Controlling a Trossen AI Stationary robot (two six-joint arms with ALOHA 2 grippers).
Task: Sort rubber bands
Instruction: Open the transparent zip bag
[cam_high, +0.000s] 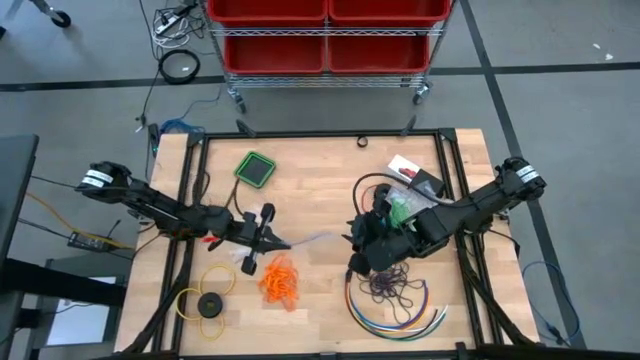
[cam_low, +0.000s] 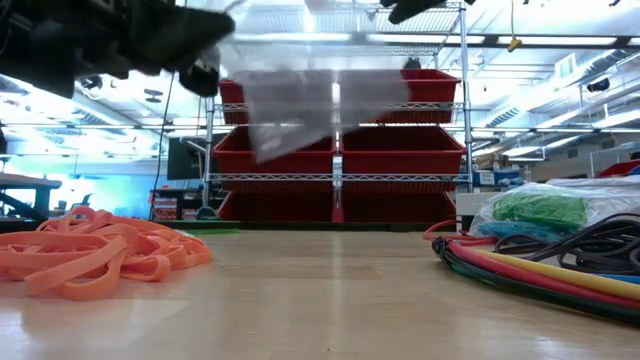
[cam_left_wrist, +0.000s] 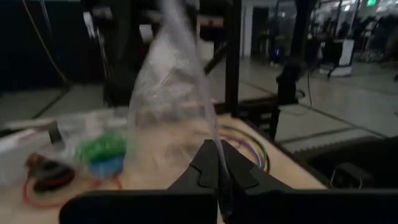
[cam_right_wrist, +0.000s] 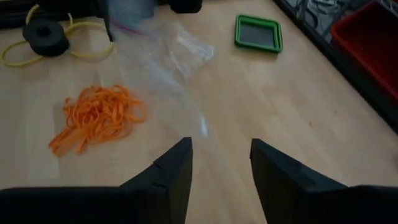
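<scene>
Slippage is the risk: left hand (cam_left_wrist: 219, 163) pinches only the thin clear bag (cam_left_wrist: 171, 93) above the orange rubber bands (cam_high: 281, 281), while right hand (cam_right_wrist: 220, 163) gapes empty.

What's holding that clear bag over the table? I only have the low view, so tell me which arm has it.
Observer: The left end effector is shut on the clear bag, pinching one edge.
Operator: Report the right end effector's fingers.
Observer: The right end effector is open and empty, and it faces the bag.
Operator: Locate the purple bands.
Observer: The dark purple rubber bands lie on the table by the right arm, within the curve of the multicoloured cables.
</scene>
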